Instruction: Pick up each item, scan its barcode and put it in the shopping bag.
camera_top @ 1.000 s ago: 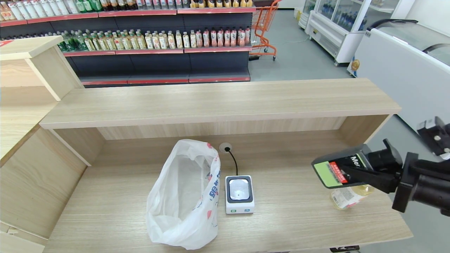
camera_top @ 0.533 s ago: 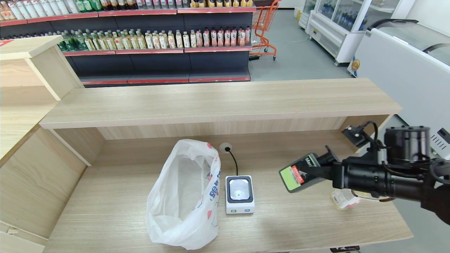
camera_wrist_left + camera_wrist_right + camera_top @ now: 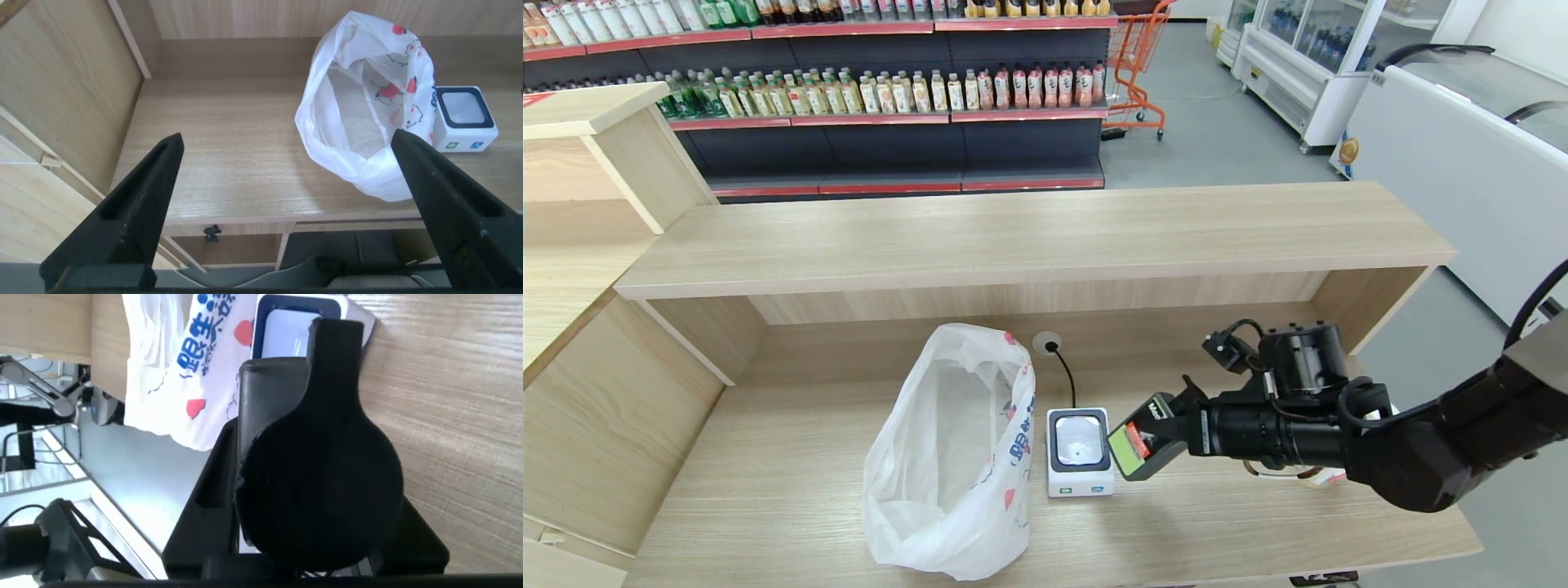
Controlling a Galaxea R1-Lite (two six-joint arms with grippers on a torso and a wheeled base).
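Right pincer (image 3: 1172, 425) is clamped on a flat dark box (image 3: 1137, 445) with a green-and-red label, held just beside the scanner (image 3: 1079, 451), over the wood-grain tabletop (image 3: 1217, 531). Left pincer (image 3: 286, 140) is spread wide. A crinkled white plastic shopping bag (image 3: 947, 457) stands gaping beside the white, square, glass-topped scanner.

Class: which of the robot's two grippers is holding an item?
The right gripper, shut on a green-faced box near the scanner; the left gripper is open and empty.
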